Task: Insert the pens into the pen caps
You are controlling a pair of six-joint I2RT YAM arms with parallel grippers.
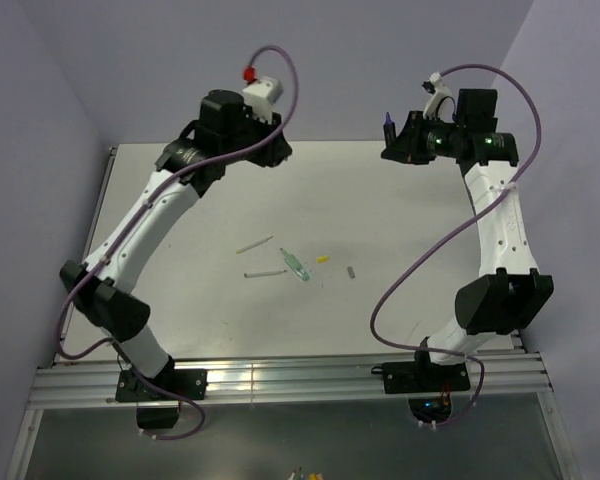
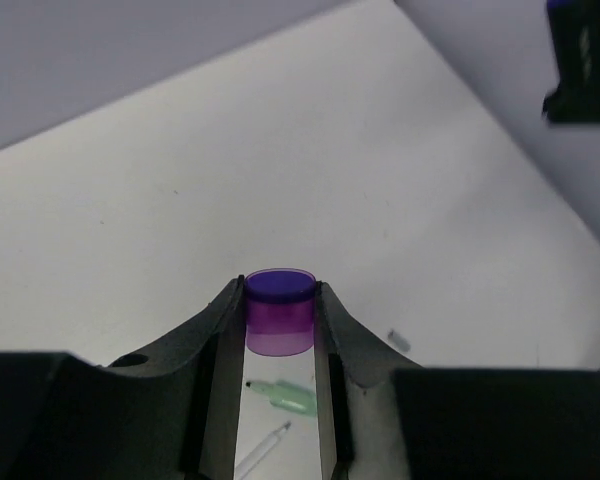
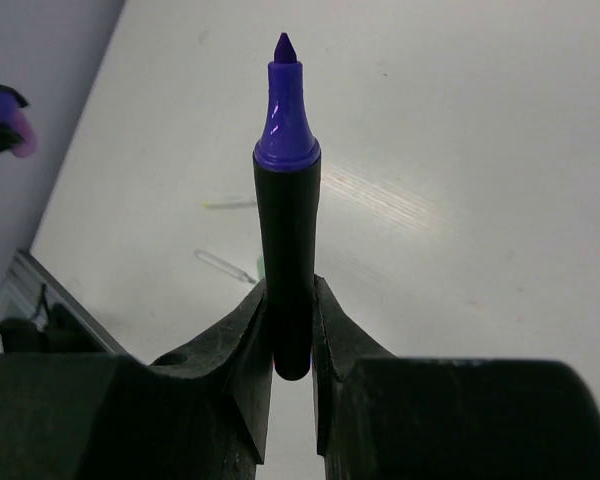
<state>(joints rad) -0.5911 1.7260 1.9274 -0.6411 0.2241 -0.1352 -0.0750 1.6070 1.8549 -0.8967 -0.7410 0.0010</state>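
The left hand (image 2: 279, 296) is hanging high over the far side of the bench (image 1: 400, 230), left of the middle. Its two fingers are clamping the purple cap (image 2: 278, 318) from both sides. The cap is sitting btw the fingertips w/ its round end sticking out past them, well above the bench.

Below, near the middle of the bench, the loose things are lying in a small group. Going from the left, the pale yellow pen (image 1: 254, 244) is lying at a slant, a bit farther from the arm bases than the others. The grey-white pen (image 1: 265, 272) is lying almost level, nearer to the bases. Its right end is coming very close to the green pen (image 1: 296, 264); whether they are touching cannot be told. The green pen is lying diagonally. Just right of it the yellow cap (image 1: 324, 259) is resting alone, and a bit more to the right the grey cap (image 1: 351, 271) is lying, apart from the yellow one.

The right hand (image 3: 290, 300) is hanging high over the far side, right of the middle. Its fingers are gripping the black pen (image 3: 287, 230) approx. at its blunt end. The pen is standing upright, crosswise to the fingers, w/ the purple tip (image 3: 284, 50) exposed and pointing up. The two hands are well apart.
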